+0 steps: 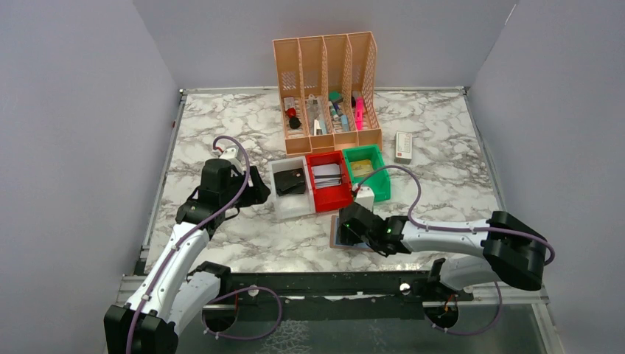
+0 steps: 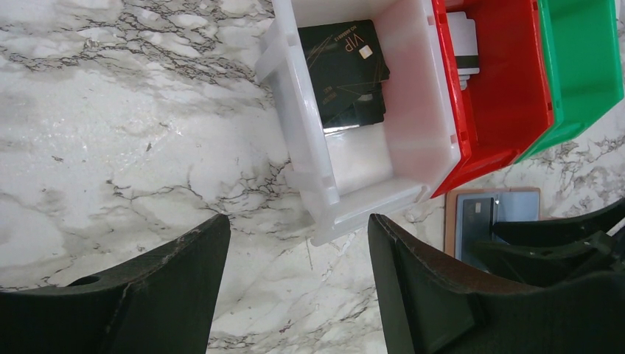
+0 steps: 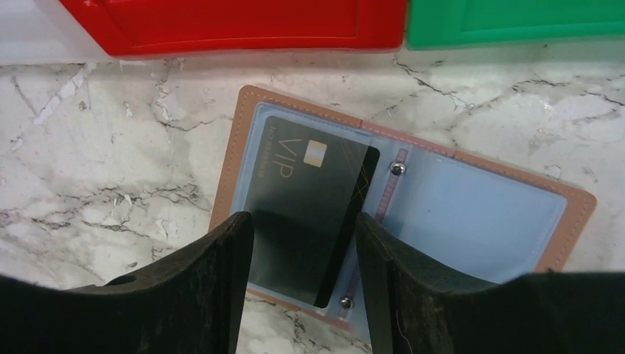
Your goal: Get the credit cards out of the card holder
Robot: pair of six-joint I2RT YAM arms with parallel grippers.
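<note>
The card holder (image 3: 479, 214) lies open and flat on the marble worktop (image 1: 221, 125), directly under the right claw (image 3: 304, 221). It has a tan-brown border and 2 pale blue pockets, with 2 metal studs on the spine between them.

A black VIP card (image 3: 302, 184) sits askew on the pocket to this claw's left, its near end lying between the 2 fingers. The fingers stand apart on either side of the card. They appear to hold nothing, though I cannot tell whether their tips touch the card's edges.

Just ahead of this claw are the near walls of the red bin (image 3: 236, 22) and the green bin (image 3: 516, 18).

The left claw (image 2: 298, 225) hangs wide open and holds nothing. The near end of the white bin (image 2: 309, 169) is just ahead of its fingertips. Deeper in that bin, further ahead, lie black cards (image 2: 343, 74), 1 of them marked VIP. In the red bin, ahead and to this claw's right, lie white cards (image 2: 463, 51). The card holder and the other claw's fingers are close on its right.

Far ahead of both claws stands a peach file organiser (image 1: 328, 88) with 4 slots.
</note>
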